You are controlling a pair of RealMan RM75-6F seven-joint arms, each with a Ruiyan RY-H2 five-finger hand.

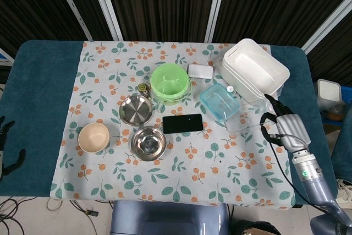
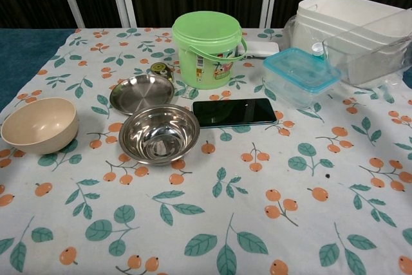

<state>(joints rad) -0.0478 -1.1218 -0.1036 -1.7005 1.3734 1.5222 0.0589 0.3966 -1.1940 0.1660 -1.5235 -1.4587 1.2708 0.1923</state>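
Note:
My right hand [image 1: 287, 130] is over the table's right side and grips a clear plastic box [image 1: 248, 117] by its right end. The box hangs tilted above the cloth, just right of the blue-lidded container [image 1: 219, 102]. In the chest view the clear box [image 2: 367, 53] floats in front of the stacked white tubs [image 2: 351, 14], and the hand itself is outside that frame. Only dark fingers of my left hand [image 1: 6, 144] show at the far left edge, over the table's teal left end, spread apart and holding nothing.
On the floral cloth stand a green bucket [image 1: 170, 82], steel plate [image 1: 136, 109], steel bowl [image 1: 148, 142], beige bowl [image 1: 93, 137], black phone [image 1: 182, 123], small white case [image 1: 199, 71] and a small jar [image 1: 143, 88]. The white tubs [image 1: 254, 71] fill the back right.

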